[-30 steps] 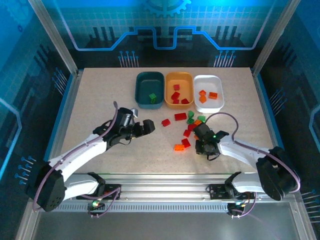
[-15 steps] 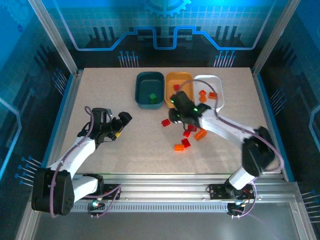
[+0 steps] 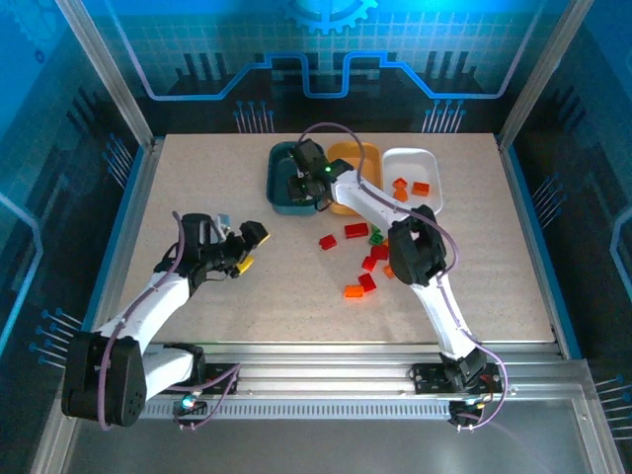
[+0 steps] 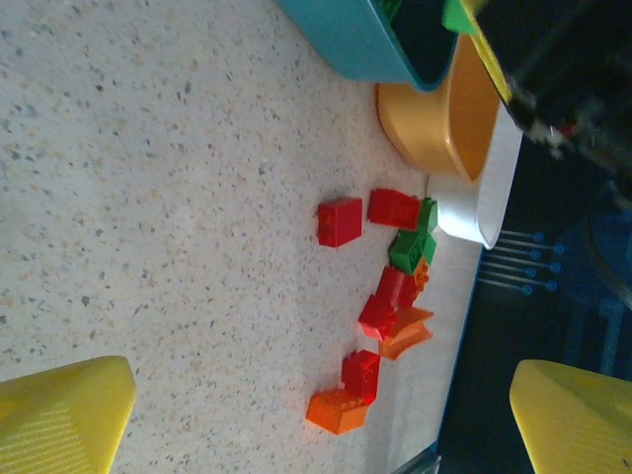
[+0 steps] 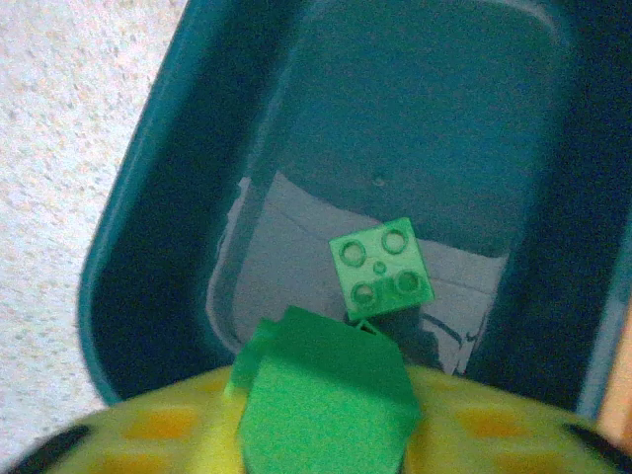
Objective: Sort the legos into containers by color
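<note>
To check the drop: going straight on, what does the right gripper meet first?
Carrying a green lego, it probably meets the floor of the teal tray, near the loose green brick.

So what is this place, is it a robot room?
Probably a robot lab or demo booth: a left arm and a right arm are bolted to a metal rail at a speckled table, inside a metal frame with blue circuit-pattern walls.

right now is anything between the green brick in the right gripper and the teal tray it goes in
Nothing visible blocks it. The right gripper has its green brick over the dark teal tray. A second green brick lies on the tray floor just beyond, with bare floor beside it.
</note>
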Controlling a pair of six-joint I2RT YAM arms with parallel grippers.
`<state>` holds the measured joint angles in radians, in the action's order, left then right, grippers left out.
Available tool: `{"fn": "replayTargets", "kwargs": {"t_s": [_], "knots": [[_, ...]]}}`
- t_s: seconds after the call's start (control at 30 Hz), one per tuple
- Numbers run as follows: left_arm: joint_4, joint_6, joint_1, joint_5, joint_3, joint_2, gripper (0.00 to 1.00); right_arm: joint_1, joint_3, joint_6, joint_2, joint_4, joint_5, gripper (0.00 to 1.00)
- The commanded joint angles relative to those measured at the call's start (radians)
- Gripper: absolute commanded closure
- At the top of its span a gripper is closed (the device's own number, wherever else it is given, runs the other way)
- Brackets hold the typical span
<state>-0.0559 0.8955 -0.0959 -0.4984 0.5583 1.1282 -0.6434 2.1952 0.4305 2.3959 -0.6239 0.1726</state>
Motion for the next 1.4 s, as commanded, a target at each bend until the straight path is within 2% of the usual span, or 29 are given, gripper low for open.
{"fn": "replayTargets", "kwargs": {"t_s": [0.0,0.1,0.2,0.37,0.53,0.63,0.77,0.83,0.97,1.17,1.37], "knots": [[-0.027,-0.04,-0.026,-0.042,0.025,-0.005,0.01,0.021,0.166,-0.016,0.067,-0.149,-0.034,0.45],[-0.044,-0.059,-0.063,-0.019,0.048,-0.005,0.01,0.026,0.161,-0.016,0.016,-0.145,-0.04,0.41],[-0.077,-0.099,-0.128,0.038,0.088,0.008,0.01,0.024,0.027,-0.016,-0.132,-0.092,-0.026,0.4],[-0.243,-0.245,-0.323,0.246,0.252,0.117,0.01,0.029,-0.411,0.017,-0.476,0.054,0.041,0.39],[-0.389,-0.429,-0.538,0.481,0.46,0.316,0.07,0.09,-0.88,0.097,-0.787,0.151,0.072,0.38],[-0.444,-0.495,-0.603,0.57,0.577,0.444,0.13,0.149,-1.112,0.143,-0.94,0.176,0.074,0.38],[-0.409,-0.575,-0.611,0.623,0.646,0.53,0.13,0.241,-1.322,0.158,-1.105,0.169,0.075,0.37],[-0.407,-0.675,-0.612,0.644,0.693,0.585,0.13,0.305,-1.41,0.163,-1.179,0.175,0.045,0.36],[-0.465,-0.835,-0.612,0.71,0.808,0.728,0.14,0.377,-1.482,0.162,-1.267,0.178,0.015,0.35],[-0.428,-1.006,-0.604,0.698,0.854,0.849,0.15,0.414,-1.545,0.189,-1.352,0.216,-0.008,0.34],[-0.395,-1.039,-0.545,0.6,0.887,0.896,0.16,0.427,-1.572,0.198,-1.382,0.242,-0.027,0.33]]}}
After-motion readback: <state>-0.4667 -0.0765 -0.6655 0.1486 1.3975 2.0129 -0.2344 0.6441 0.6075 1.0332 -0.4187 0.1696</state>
